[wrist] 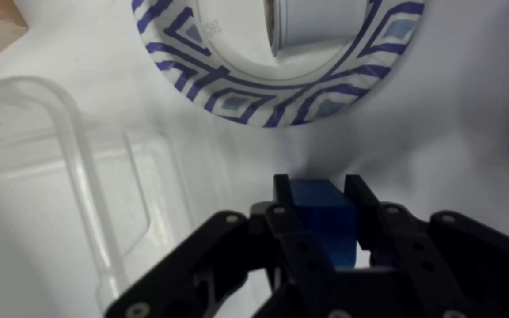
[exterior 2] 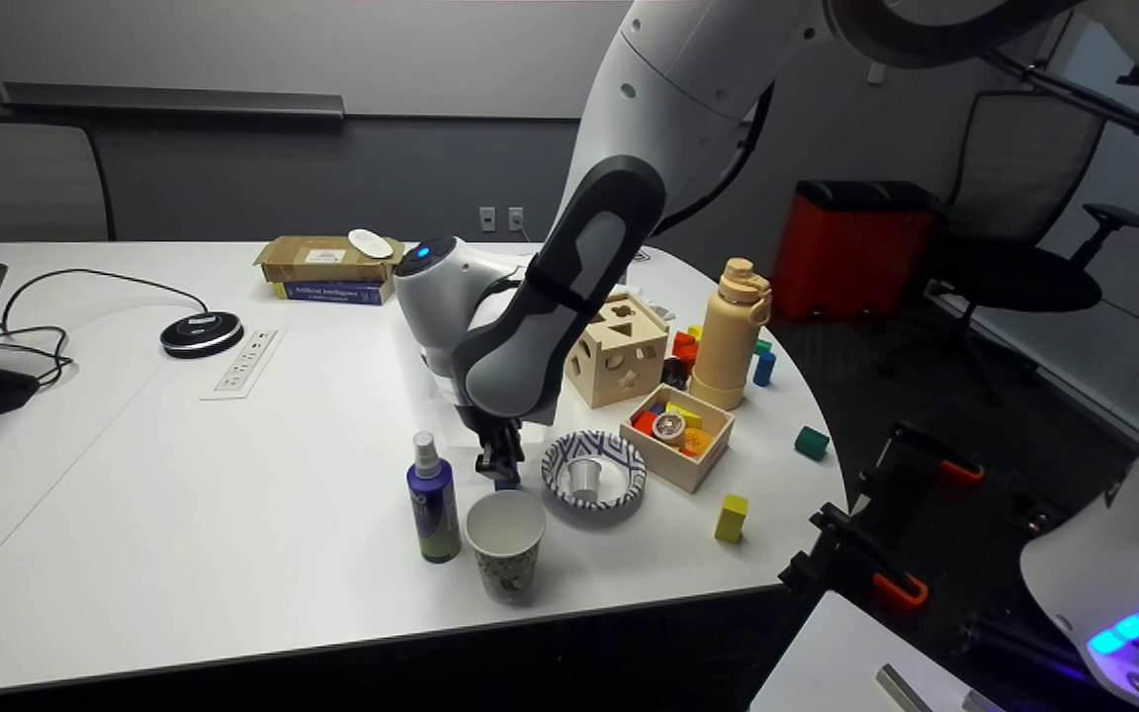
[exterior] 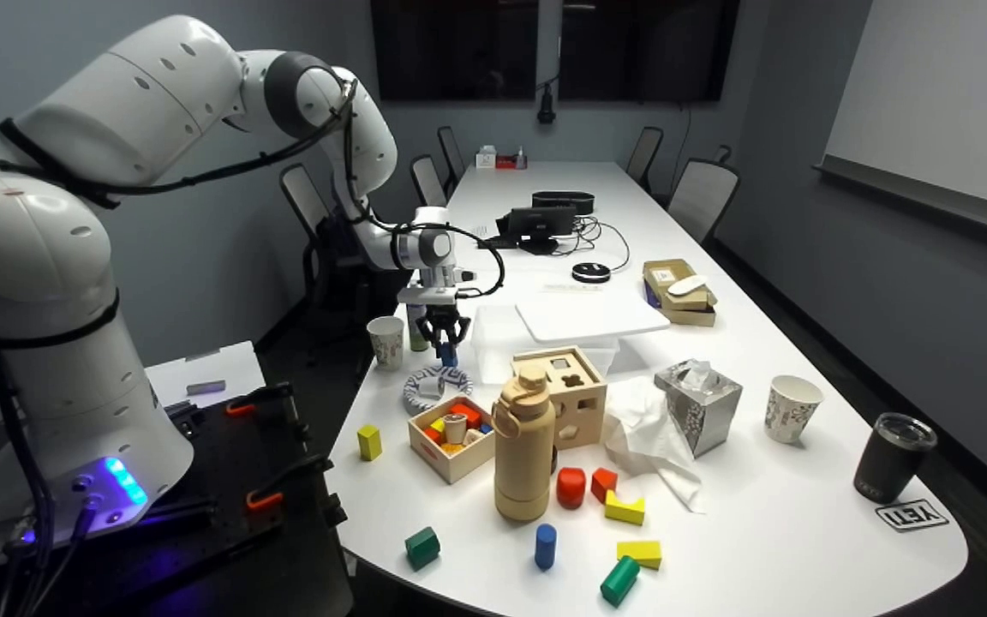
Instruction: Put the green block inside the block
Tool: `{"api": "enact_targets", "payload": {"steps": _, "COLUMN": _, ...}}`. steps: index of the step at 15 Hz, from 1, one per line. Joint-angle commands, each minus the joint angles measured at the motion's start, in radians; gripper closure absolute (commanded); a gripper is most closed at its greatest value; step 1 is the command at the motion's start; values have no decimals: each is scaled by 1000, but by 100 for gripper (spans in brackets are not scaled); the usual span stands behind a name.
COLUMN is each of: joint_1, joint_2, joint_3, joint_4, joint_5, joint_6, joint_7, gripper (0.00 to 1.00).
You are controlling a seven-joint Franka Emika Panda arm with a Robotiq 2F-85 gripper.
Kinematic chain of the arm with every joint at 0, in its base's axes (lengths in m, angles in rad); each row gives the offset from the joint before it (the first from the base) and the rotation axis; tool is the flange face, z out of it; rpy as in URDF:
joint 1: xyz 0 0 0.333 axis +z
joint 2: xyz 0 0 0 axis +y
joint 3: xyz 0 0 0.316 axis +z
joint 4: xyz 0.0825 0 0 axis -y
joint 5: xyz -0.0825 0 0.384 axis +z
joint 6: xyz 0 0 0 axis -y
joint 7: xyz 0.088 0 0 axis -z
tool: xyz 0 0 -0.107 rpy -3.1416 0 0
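My fingers (wrist: 366, 212) clamp a blue block (wrist: 327, 212) low in the wrist view; two green blocks (exterior: 422, 547) lie at an exterior view's bottom, outside the sorter box (exterior: 581, 416); insertion, I judge, remains.

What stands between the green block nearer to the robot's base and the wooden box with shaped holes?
In both exterior views, the tan bottle stands roughly on the straight line from that green block to the wooden box; the tray of blocks lies beside that line.

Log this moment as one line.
gripper: closed on blue block | position: beside patterned bowl | lifted: cannot tell | green blocks: on table, not gripped
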Motion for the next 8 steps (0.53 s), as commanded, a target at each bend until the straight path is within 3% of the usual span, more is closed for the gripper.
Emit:
{"api": "enact_targets", "payload": {"steps": 1, "joint_1": 14, "joint_2": -17, "joint_3": -6, "joint_4": -4, "joint_5": -21, "joint_6": -2, "joint_7": 34, "gripper": 91}}
{"api": "enact_targets", "payload": {"steps": 8, "joint_1": -22, "joint_2": -158, "joint_3": 79, "joint_4": -36, "joint_5": 47, "joint_6": -147, "joint_7": -8, "gripper": 91}}
